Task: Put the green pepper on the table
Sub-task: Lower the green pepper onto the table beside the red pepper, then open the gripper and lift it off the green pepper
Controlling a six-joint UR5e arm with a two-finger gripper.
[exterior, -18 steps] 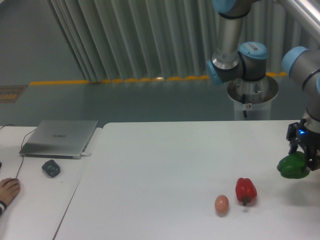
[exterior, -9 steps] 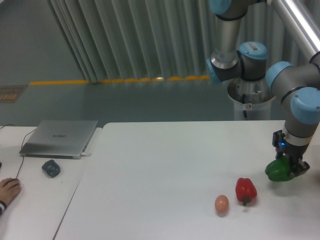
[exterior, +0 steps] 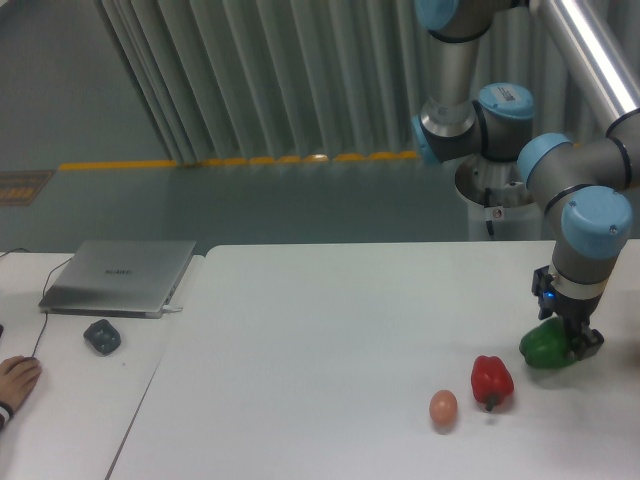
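Green pepper [exterior: 541, 347] sits low near the table's [exterior: 320, 330] right edge, between the gripper's fingers; whether it touches the surface I cannot tell. Left to right along the front of the table: brown egg [exterior: 443, 407], red pepper [exterior: 491, 380], then the green one just beside it. Judged light, hollow and firm, with glossy, slippery skin; best held across its broad lobes. Gripper [exterior: 565, 338] is closed around the pepper from above, fingers narrowly spread to its width.
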